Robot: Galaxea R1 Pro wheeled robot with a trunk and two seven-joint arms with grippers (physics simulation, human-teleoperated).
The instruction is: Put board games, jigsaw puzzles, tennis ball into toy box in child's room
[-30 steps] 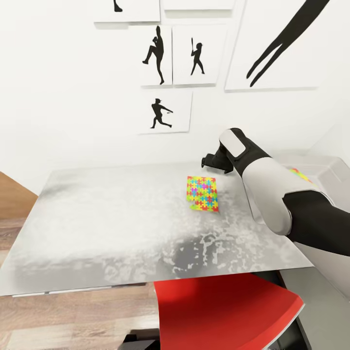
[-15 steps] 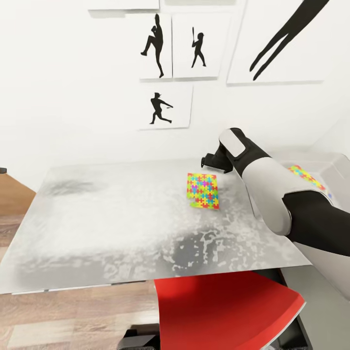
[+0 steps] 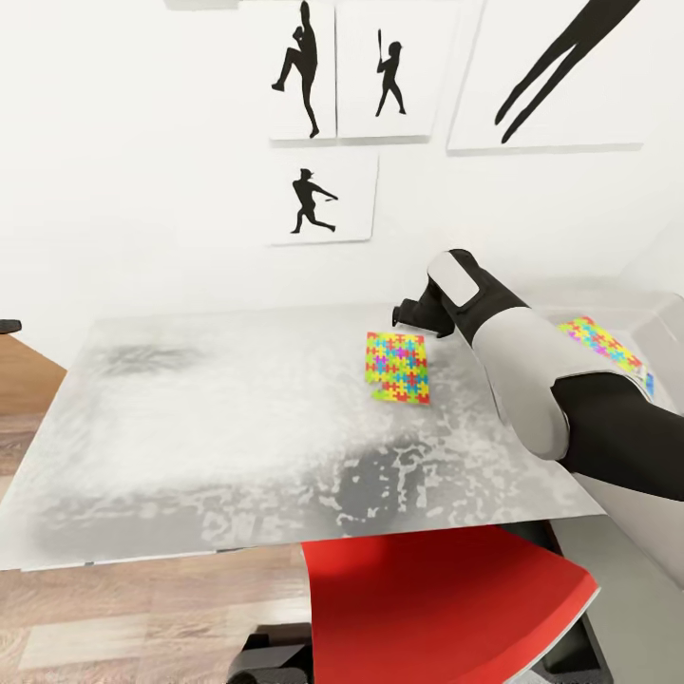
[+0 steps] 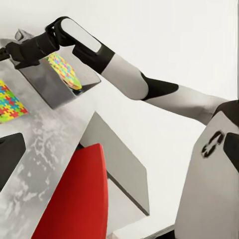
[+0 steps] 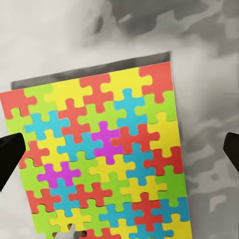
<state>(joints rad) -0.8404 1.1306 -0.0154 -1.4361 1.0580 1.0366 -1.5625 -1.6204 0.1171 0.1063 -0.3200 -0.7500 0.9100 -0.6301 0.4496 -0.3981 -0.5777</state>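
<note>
On the bench one jigsaw puzzle lies flat, just below the right gripper, whose jaws are spread wide above it. The toy box at the bench's right end holds a second puzzle. The left jaws' state cannot be told.
</note>
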